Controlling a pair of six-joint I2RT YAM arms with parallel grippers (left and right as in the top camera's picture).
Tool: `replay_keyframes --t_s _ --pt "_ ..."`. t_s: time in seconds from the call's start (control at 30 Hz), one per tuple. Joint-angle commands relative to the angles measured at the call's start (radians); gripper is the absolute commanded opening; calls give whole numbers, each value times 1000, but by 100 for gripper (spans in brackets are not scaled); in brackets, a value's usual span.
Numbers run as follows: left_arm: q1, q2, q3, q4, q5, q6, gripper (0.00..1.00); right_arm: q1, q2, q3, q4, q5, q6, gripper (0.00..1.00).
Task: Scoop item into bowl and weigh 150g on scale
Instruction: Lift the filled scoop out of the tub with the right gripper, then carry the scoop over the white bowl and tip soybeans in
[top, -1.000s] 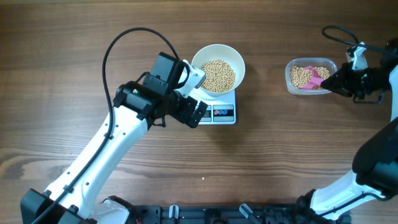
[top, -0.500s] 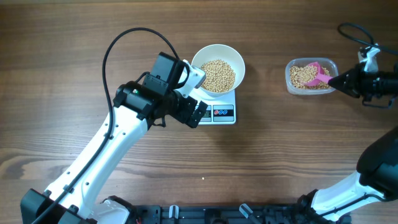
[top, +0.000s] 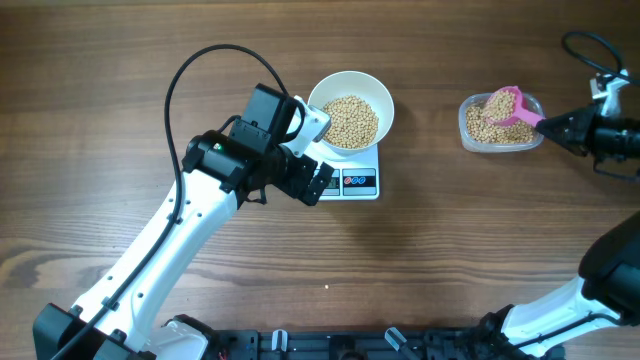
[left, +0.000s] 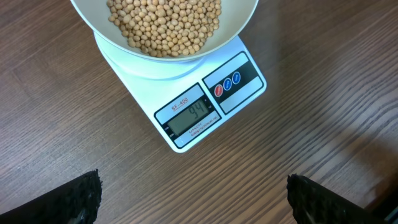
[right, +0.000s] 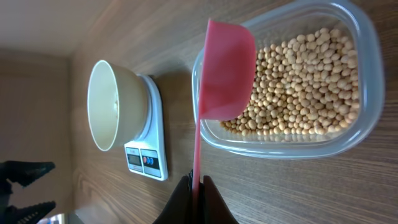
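Left tool (left: 196, 202): hangs released, dark fingers (left: 81, 199) spread wide at the lower corners of its wrist view, above bare wood just in front of the scale (left: 186, 93); touches nothing. Scale: sits flat on the brown wooden surface (top: 450, 250), white, labelled "SF-400" above a grey display that appears to read 94; carries beside the display a dark panel with one red and two blue round buttons, their tiny markings too fine to read. Bowl (top: 325, 92): rests upright on the scale's platform, plain white, holding a heap of pale tan beans (top: 352, 122). Right tool (top: 548, 123): is clenched on the thin handle of a pink scoop (top: 503, 104), well apart from the scale, near the right edge of the overhead view. Scoop: hangs over one edge of a clear plastic tub (top: 466, 128), loaded with beans as seen from overhead; shows only its smooth back in the right wrist view; cannot be judged as touching the rim or clear of it. Tub: lies on the surface to the right of the bowl, its bottom covered with more beans.
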Motion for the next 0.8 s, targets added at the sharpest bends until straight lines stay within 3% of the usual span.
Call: replay_keyframes --t_s 0.0,0.43,0.63,0.77 --pt "6 -21 14 0 -6 -10 100 -34 -2 -1 -11 -89 -70 4" --pt "6 -21 14 0 -6 -10 100 -24 -2 -1 -16 -424 -98 4" --pt "6 -21 14 0 -6 -10 100 122 -2 -1 -3 -430 -51 4" --pt "6 -21 14 0 -6 -9 100 257 -2 0 109 -429 57 4"
